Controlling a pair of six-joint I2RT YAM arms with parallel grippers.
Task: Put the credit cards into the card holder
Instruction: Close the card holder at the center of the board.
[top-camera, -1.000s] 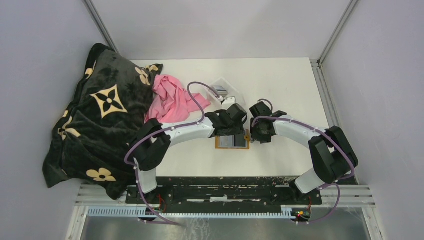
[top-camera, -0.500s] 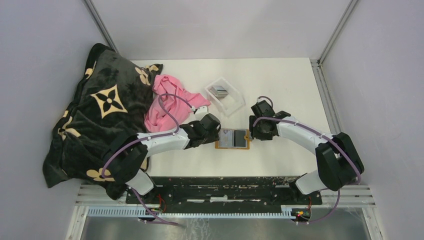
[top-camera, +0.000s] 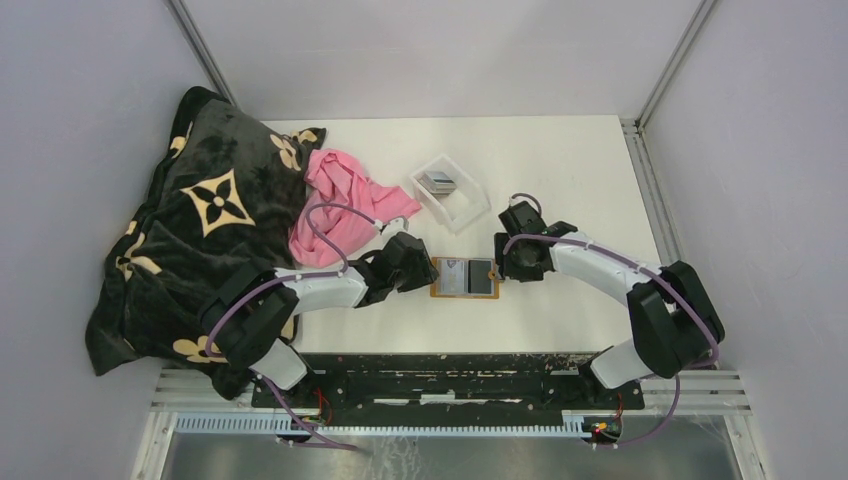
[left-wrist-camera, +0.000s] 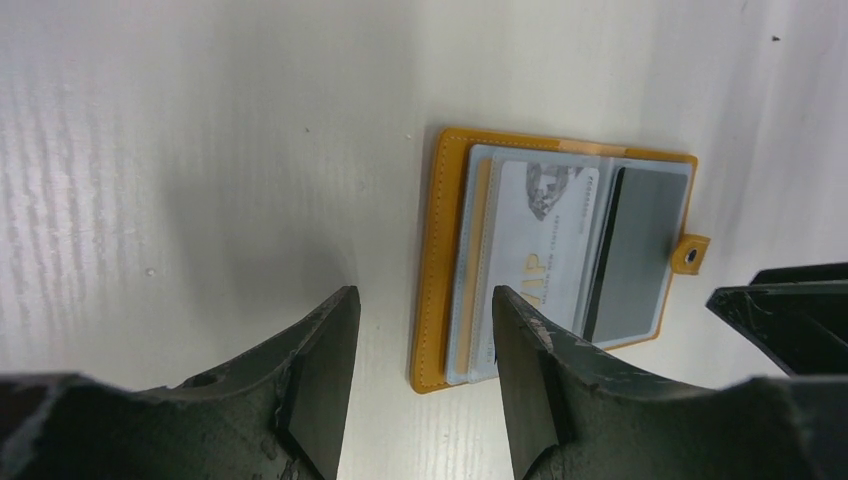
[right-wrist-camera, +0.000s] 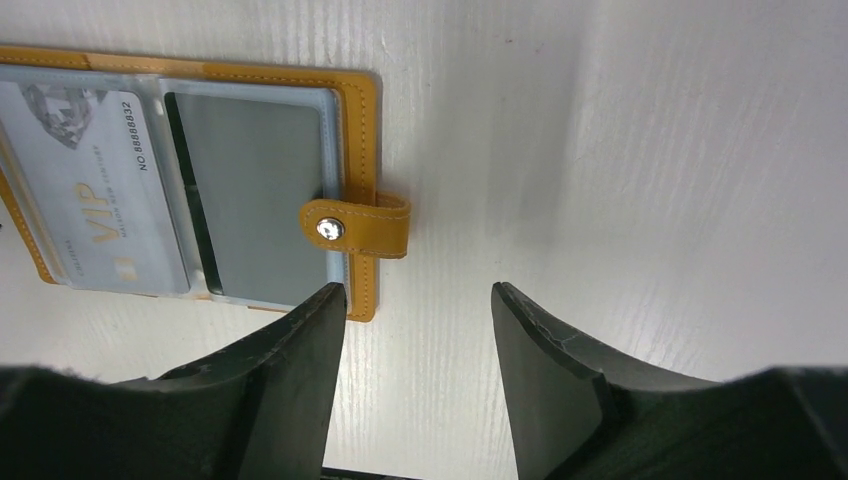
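Mid-table, between both grippers: card holder (left-wrist-camera: 432, 270) lies open and flat, clear pockets up. Pale VIP card (left-wrist-camera: 545, 240) in one pocket, dark grey card (left-wrist-camera: 635, 250) in pocket beside it, nearer snap tab (right-wrist-camera: 360, 228). More credit cards (top-camera: 437, 181) stacked in clear tray (top-camera: 465, 205), farther back. At holder's left edge, left gripper (left-wrist-camera: 420, 330), fingers spread, nothing between. At tab side, right gripper (right-wrist-camera: 415, 310), fingers also spread, empty. Pink cloth (top-camera: 340, 205) and black flowered blanket (top-camera: 190, 230) off to left.

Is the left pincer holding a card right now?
No, the left pincer is open and empty near the flat orange leather-like card holder.
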